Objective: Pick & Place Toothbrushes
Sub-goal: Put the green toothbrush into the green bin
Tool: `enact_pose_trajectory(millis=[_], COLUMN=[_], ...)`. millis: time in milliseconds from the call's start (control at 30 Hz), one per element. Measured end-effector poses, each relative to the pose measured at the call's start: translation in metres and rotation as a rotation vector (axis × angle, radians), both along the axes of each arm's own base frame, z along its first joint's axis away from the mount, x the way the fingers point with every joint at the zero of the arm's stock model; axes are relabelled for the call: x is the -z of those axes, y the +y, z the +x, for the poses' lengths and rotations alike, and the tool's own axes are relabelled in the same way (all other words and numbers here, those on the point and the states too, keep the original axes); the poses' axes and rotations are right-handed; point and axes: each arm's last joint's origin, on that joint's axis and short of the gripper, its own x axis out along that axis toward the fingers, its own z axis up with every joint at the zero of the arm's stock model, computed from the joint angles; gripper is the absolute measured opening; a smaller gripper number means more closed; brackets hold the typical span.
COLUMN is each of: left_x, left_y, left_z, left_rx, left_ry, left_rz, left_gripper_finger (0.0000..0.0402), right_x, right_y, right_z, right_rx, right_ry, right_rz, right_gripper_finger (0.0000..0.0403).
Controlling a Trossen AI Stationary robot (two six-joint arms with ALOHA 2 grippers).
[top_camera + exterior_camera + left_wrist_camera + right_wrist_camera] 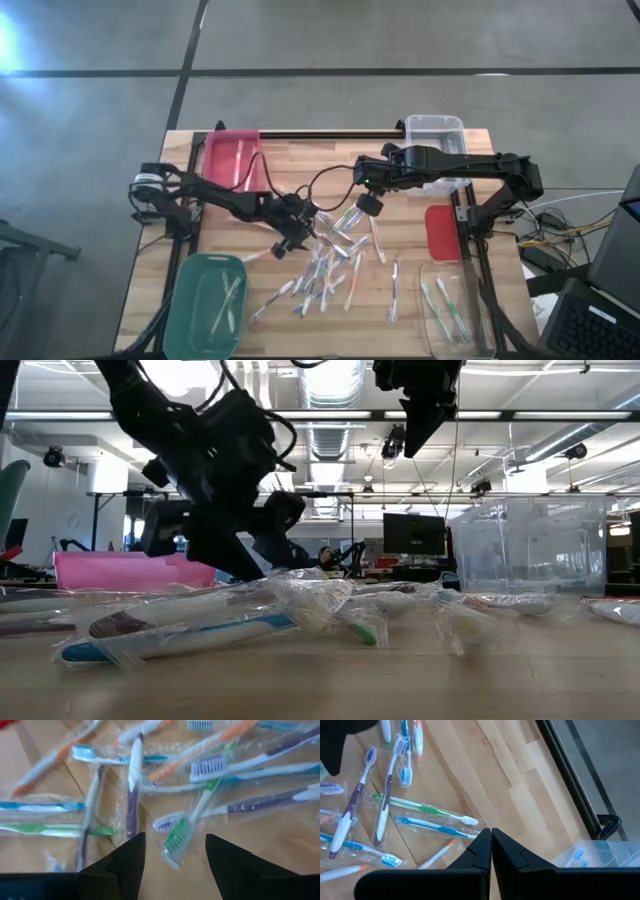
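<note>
Several wrapped toothbrushes (330, 268) lie scattered on the middle of the wooden table (400, 170). My left gripper (290, 238) is low over the left side of the pile, open. In the left wrist view its fingers (131, 862) stand on either side of the head end of a green toothbrush (179, 836) in clear wrap. I cannot tell whether they touch it. My right gripper (368, 206) hangs higher over the far side of the pile, shut (491, 851), with nothing between its fingers.
A pink bin (235, 160) stands far left and a clear bin (435, 135) far right. A green bin (205, 305) near left and a clear bin (455, 315) near right each hold a few toothbrushes. A red lid (443, 232) lies at the right.
</note>
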Motion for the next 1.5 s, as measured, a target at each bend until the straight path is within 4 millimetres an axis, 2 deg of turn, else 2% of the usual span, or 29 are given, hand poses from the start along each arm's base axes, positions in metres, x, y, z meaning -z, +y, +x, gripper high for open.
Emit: enact_pose_trajectory(millis=[233, 500, 1100, 1500], left_x=[0.013, 0.011, 0.011, 0.009], left_y=[0.000, -0.002, -0.002, -0.002], left_z=[0.008, 0.009, 0.009, 0.008], left_rx=[0.015, 0.072, 0.071, 0.070], left_ry=[0.050, 0.040, 0.042, 0.039], left_rz=[-0.019, -0.074, -0.077, -0.077], left_gripper_finger=[0.0211, 0.0181, 0.0133, 0.0085], right_x=[0.000, 0.000, 0.000, 0.000], right_y=[0.000, 0.000, 0.000, 0.000], right_z=[0.000, 0.000, 0.000, 0.000], right_rx=[0.000, -0.013, -0.016, -0.016], right_ry=[0.001, 0.006, 0.008, 0.008], right_rz=[0.000, -0.005, -0.006, -0.006], right_gripper_finger=[0.0008, 0.0008, 0.0008, 0.0008])
